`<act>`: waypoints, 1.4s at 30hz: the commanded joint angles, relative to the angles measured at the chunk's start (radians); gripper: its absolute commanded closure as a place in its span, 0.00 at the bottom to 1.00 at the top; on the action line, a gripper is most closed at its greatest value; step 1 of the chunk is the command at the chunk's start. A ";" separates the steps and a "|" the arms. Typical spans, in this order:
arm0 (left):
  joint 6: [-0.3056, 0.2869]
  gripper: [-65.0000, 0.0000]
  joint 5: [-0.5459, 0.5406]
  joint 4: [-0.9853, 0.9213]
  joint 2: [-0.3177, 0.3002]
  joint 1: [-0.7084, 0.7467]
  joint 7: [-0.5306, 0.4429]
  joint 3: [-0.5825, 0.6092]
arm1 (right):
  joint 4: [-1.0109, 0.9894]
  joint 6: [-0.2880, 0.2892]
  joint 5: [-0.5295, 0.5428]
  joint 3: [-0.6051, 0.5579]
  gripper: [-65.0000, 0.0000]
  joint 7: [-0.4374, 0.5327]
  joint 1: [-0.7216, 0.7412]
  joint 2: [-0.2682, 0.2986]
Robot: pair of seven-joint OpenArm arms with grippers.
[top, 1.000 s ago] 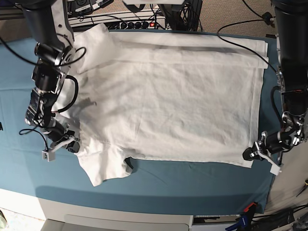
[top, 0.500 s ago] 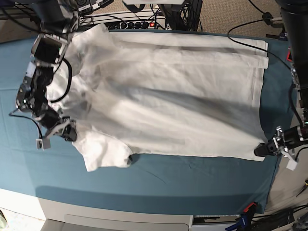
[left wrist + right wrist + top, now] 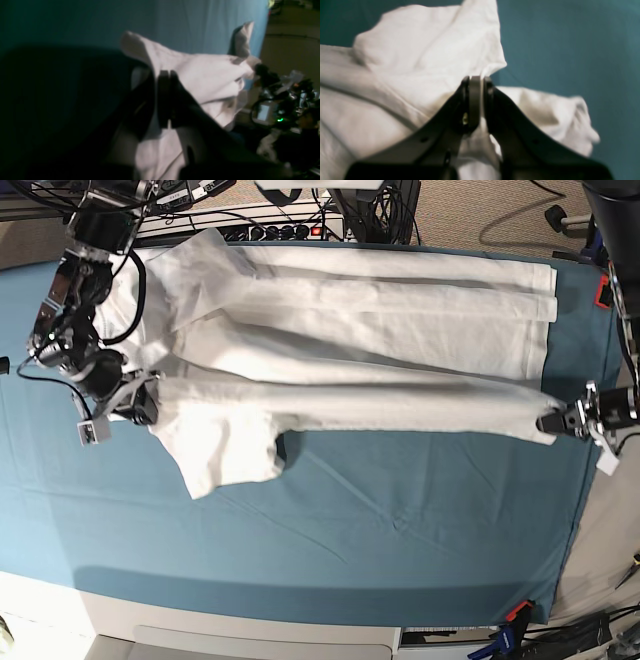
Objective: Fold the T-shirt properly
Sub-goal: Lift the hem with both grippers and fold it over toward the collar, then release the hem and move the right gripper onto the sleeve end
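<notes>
Right now the large plain white cotton T-shirt (image 3: 340, 350) lies stretched across the far half of the teal-blue cloth-covered tabletop (image 3: 380, 540), its long axis running side to side in the base view, collar end toward that view's left and bottom hem toward its right. Its near long edge is lifted and pulled taut between the two arms, a straight ridge running from one gripper to the other.

At the view's right, the left gripper (image 3: 553, 423) is clamped narrow on the near hem corner; the left wrist view shows its dark jaws pressed together with white fabric (image 3: 200, 77) pinched and bunching past them. At the view's left, the right gripper (image 3: 140, 406) is likewise closed tight on the cloth near the shoulder, just above the near short sleeve (image 3: 225, 450), which hangs loose and spreads flat toward the front edge. The right wrist view confirms it: jaws nearly touching, a thin fold of white material (image 3: 425, 57) caught between them.

The relation that matters is this: the held edge is the garment's near long edge, and the far edge (image 3: 400, 265) lies parallel to it, away from the front. Judging by that, the coming move is to carry both held corners together toward the far edge, keeping the ridge straight so the body folds lengthwise. Each arm is nearest its own corner, so neither needs to cross.

No containers appear on the tabletop.
</notes>
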 commanded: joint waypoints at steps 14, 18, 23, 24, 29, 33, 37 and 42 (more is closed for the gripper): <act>-0.005 1.00 -0.028 0.330 -0.107 0.184 0.020 -0.003 | 0.128 0.001 0.061 0.180 1.00 0.009 -0.159 0.020; -0.005 1.00 -0.028 0.330 -0.105 0.216 0.019 -0.003 | 0.128 0.001 0.057 0.180 1.00 0.004 -0.171 0.020; -0.005 0.73 -0.028 0.330 -0.105 0.245 -0.008 -0.003 | 0.128 0.001 0.055 0.180 0.83 0.005 -0.171 0.019; -0.005 0.66 -0.028 0.330 -0.105 0.246 -0.023 -0.003 | 0.128 0.001 0.048 0.180 0.72 0.012 -0.171 0.019; -0.005 0.60 -0.028 0.330 -0.114 0.232 -0.051 -0.010 | 0.129 0.001 0.054 0.192 0.64 0.161 -0.165 0.020; -0.005 0.60 -0.028 0.332 -0.136 0.203 -0.051 -0.086 | 0.135 0.001 0.068 0.233 0.64 0.174 -0.101 0.015; -0.005 0.60 -0.028 0.335 -0.156 0.168 -0.051 -0.174 | 0.131 -0.049 0.015 0.238 0.64 0.076 0.032 -0.007; -0.005 0.60 -0.028 0.335 -0.163 0.138 -0.051 -0.185 | -0.045 -0.101 -0.032 0.184 0.57 0.080 0.184 -0.050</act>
